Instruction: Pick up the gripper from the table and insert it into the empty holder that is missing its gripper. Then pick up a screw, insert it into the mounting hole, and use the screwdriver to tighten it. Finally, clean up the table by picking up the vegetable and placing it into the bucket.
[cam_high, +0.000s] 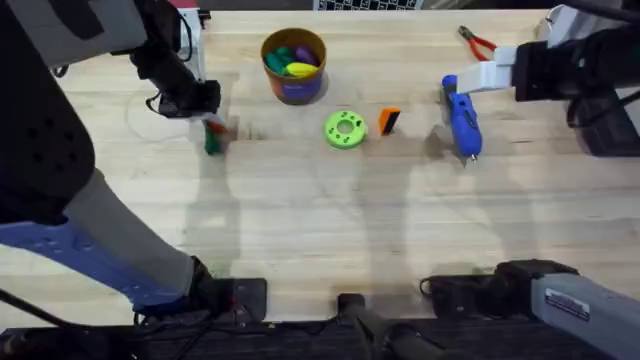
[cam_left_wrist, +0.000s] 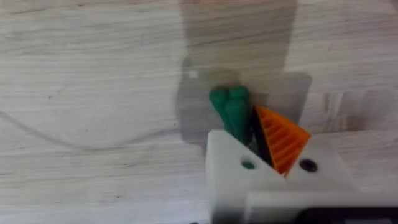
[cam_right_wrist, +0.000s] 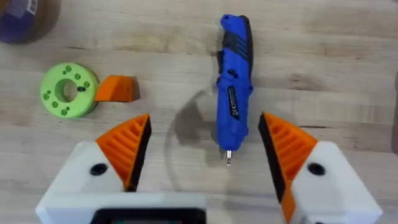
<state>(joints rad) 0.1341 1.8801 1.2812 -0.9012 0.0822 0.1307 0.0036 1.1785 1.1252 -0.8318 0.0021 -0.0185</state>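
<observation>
Close under the overhead camera, the left arm (cam_high: 60, 190) rises large and dark from the near left and reaches to the far left of the table (cam_high: 300, 230). Its gripper (cam_high: 205, 115) hangs just above the wood with the vegetable (cam_high: 212, 138) in it. In the left wrist view the vegetable (cam_left_wrist: 231, 112) sits between a bare white holder (cam_left_wrist: 230, 165) and one orange pad (cam_left_wrist: 281, 140), the jaws nearly closed on it.

At the far right, the right gripper (cam_high: 470, 78) hovers over the screwdriver (cam_high: 463, 122), which lies flat on the table. The right wrist view shows both orange pads (cam_right_wrist: 129, 146) spread wide on either side of the screwdriver (cam_right_wrist: 233, 87), apart from it and holding nothing.

Near the far middle stands the bucket (cam_high: 294, 65), holding coloured toys. Just nearer and to its right lies a green disc (cam_high: 345, 129), and the loose orange gripper tip (cam_high: 388, 121) stands just right of the disc. Red pliers (cam_high: 478, 42) lie at the far right edge.
</observation>
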